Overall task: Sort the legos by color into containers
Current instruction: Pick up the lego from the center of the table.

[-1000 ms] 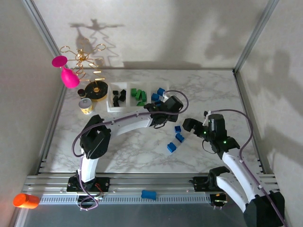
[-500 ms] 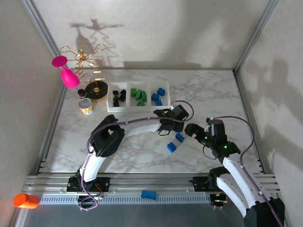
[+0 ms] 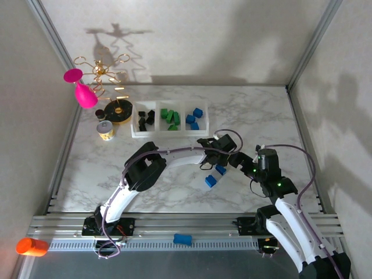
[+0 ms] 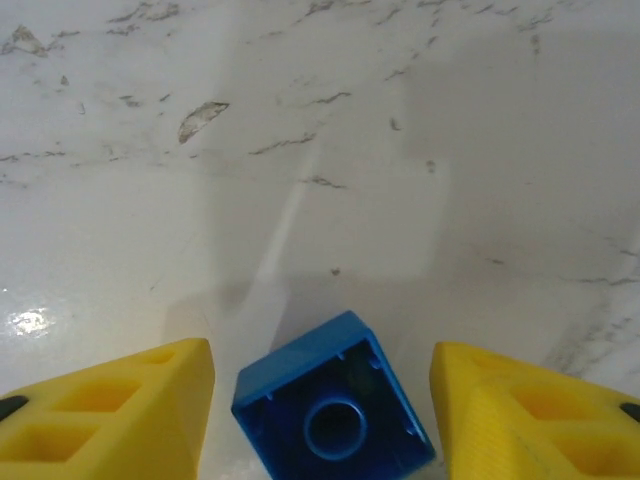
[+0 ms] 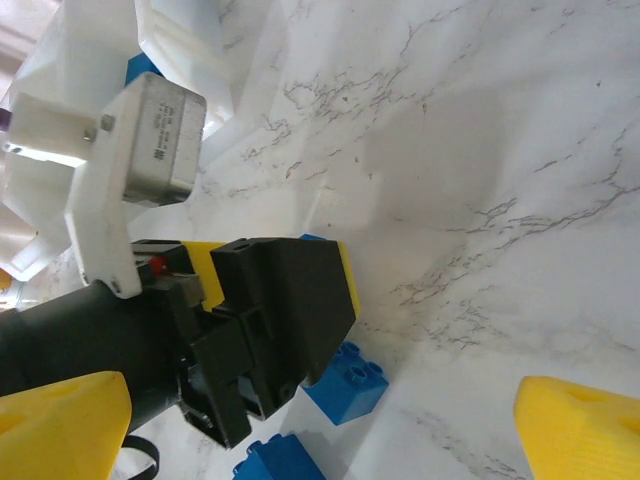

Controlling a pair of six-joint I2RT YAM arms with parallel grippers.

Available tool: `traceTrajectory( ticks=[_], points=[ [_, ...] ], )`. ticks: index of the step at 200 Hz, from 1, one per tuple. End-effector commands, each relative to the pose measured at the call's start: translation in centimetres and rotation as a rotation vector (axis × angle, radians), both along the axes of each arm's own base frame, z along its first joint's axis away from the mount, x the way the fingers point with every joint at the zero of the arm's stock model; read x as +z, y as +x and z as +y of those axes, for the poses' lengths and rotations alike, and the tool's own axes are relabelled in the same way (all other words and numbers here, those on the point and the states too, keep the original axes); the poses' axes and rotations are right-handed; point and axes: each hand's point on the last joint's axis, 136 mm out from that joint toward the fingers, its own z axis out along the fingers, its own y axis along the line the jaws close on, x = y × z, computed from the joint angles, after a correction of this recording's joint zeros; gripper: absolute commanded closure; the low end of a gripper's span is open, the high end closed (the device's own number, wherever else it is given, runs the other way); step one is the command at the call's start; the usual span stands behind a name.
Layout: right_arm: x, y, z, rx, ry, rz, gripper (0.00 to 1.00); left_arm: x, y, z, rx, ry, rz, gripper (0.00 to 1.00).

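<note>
One blue lego (image 4: 335,410) lies upside down on the marble bench (image 4: 400,150), hollow underside up, squarely between the yellow fingers (image 4: 120,415) of the left hand (image 4: 322,375). That hand is partly open. A sliver of bench shows on each side of the brick, so it grips nothing yet.

Seen from above, two more blue legos (image 3: 221,170) sit just at its 6 o'clock. The tray of containers (image 3: 160,133) stands well apart at 10 o'clock, with black, green and blue bricks already in separate compartments.

By my reading this is the pick of a loose blue piece. The next move calls for closing evenly on the brick's flat sides, lifting, then carrying it to the rightmost compartment (image 3: 202,120).

The left arm reaches far out, its wrist pitched down over the bench. The right hand (image 3: 239,161) hovers at the left hand's 3 o'clock, fingers spread wide and empty.
</note>
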Motion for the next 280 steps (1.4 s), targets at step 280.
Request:
traceTrajectory(
  ticks=[280],
  points=[
    [5.1, 5.3, 4.6, 0.224, 0.036, -0.201, 0.01, 9.6, 19.7, 11.3, 0.370, 0.025, -0.317, 0.54]
  ],
)
